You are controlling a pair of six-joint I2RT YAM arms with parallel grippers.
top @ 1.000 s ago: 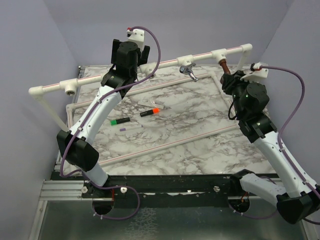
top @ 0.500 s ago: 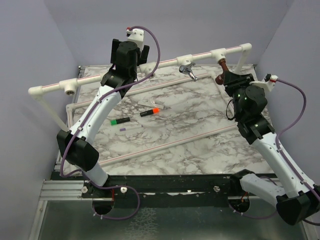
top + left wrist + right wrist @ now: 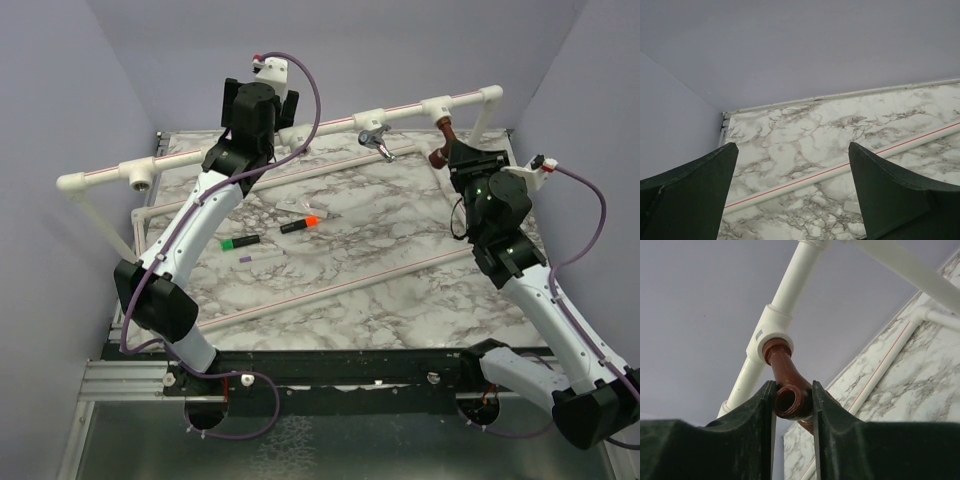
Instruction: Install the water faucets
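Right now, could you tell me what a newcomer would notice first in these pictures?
The right gripper is shut on the reddish-brown copper-coloured curved faucet, which sits in a white plastic tee fitting at the far right of the white pipe rail. A shiny silver chrome faucet hangs mid-rail, while the left gripper stands open, empty.

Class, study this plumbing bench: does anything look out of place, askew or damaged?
The orange-capped marker and green-capped marker lie loose on the marble table, strays among the pipework. Nothing looks spilled or broken.

Two faucets: one copper faucet (image 3: 445,130) and one chrome faucet (image 3: 375,140). Two marker pens: one green-capped pen (image 3: 240,242), one orange-capped pen (image 3: 300,224).
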